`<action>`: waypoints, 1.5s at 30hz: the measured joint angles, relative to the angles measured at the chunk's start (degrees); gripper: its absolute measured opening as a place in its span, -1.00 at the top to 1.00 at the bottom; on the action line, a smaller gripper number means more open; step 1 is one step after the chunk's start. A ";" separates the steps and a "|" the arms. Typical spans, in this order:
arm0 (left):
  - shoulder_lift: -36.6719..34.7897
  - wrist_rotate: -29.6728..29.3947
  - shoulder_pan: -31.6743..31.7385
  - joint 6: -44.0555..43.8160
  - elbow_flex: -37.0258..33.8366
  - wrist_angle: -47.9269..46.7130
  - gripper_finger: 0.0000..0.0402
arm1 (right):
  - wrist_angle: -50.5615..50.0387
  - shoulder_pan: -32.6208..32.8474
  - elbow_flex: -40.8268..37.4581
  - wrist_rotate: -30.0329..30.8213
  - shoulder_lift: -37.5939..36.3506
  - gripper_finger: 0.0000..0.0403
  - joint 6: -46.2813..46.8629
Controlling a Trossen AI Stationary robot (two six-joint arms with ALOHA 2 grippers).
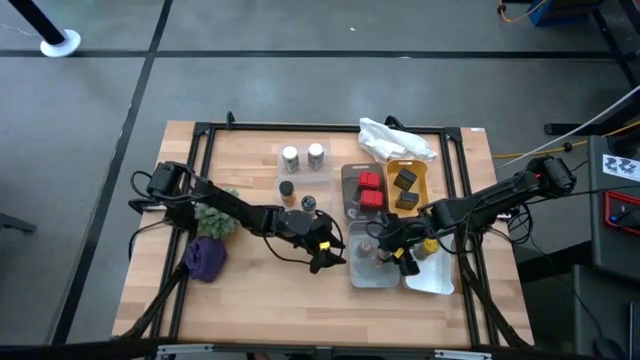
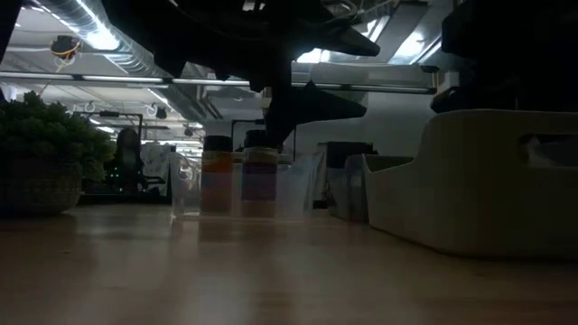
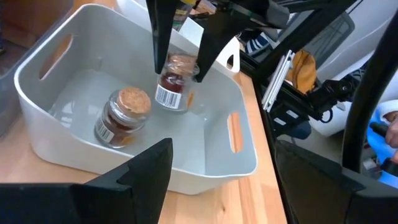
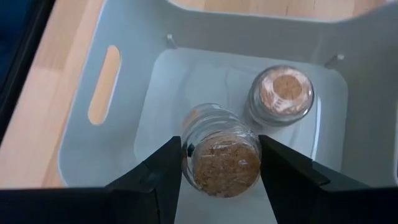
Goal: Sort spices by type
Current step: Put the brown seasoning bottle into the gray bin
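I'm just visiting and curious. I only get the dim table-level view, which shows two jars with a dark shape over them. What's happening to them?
Observer: The right arm's fingers grip one cork-topped jar by its sides, inside a white bin.
Operator: And the other jar?
Observer: The second cork-topped jar stands free beside it in the same bin.
Operator: Is the other arm doing anything?
Observer: The left arm's fingers hang open just outside the bin, holding nothing.
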 joint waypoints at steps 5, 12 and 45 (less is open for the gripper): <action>-0.01 0.00 -0.01 0.02 0.00 -0.01 -0.33 | -0.63 0.00 0.00 0.04 0.00 0.07 -0.15; -0.01 0.00 -0.04 0.03 0.00 -0.02 -0.33 | -1.36 0.00 -0.02 0.30 1.51 0.07 -0.62; -4.02 -0.02 1.07 4.88 -0.01 -5.04 -0.33 | -0.50 -0.04 0.05 2.20 7.17 -0.17 -1.93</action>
